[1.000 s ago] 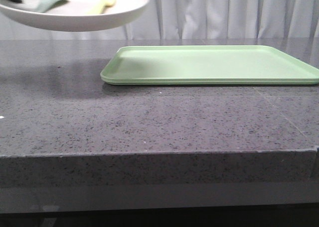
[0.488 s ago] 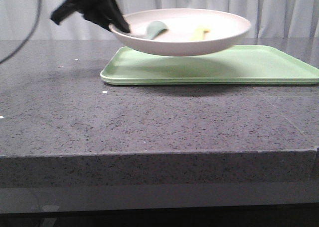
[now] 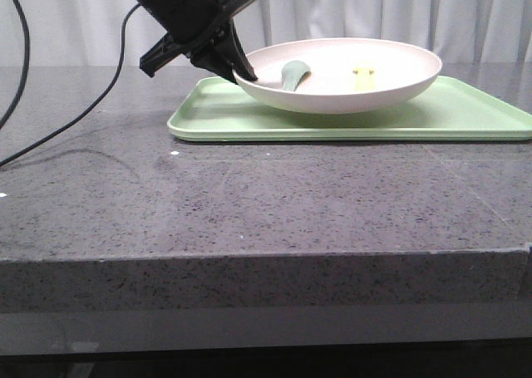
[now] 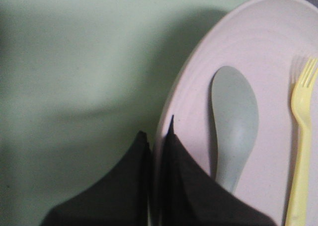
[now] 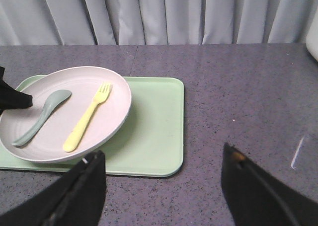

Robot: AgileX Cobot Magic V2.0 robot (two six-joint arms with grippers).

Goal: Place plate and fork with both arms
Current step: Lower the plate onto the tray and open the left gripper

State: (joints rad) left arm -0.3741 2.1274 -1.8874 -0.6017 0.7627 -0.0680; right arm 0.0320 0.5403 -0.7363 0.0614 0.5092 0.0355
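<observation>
The cream-pink plate (image 3: 349, 83) is over the left part of the light-green tray (image 3: 465, 112); whether it rests on the tray I cannot tell. My left gripper (image 3: 241, 72) is shut on the plate's left rim (image 4: 166, 131). The pale-yellow fork (image 3: 363, 75) lies in the plate beside a pale teal-green spoon (image 3: 293, 76). Both show in the left wrist view, fork (image 4: 300, 151) and spoon (image 4: 233, 121), and in the right wrist view, plate (image 5: 44, 136), fork (image 5: 87, 117), spoon (image 5: 42, 114). My right gripper (image 5: 161, 186) is open and empty, over the grey table near the tray's corner.
The tray (image 5: 154, 121) lies on a speckled grey stone table (image 3: 249, 195). Black cables (image 3: 50, 137) trail over the table's left side. White curtains (image 5: 159, 12) hang behind. A pale object (image 5: 314, 47) sits at the table's far edge in the right wrist view.
My left gripper has carried the plate, with fork and spoon in it, rightward and down from high at the left to over the tray's left part.
</observation>
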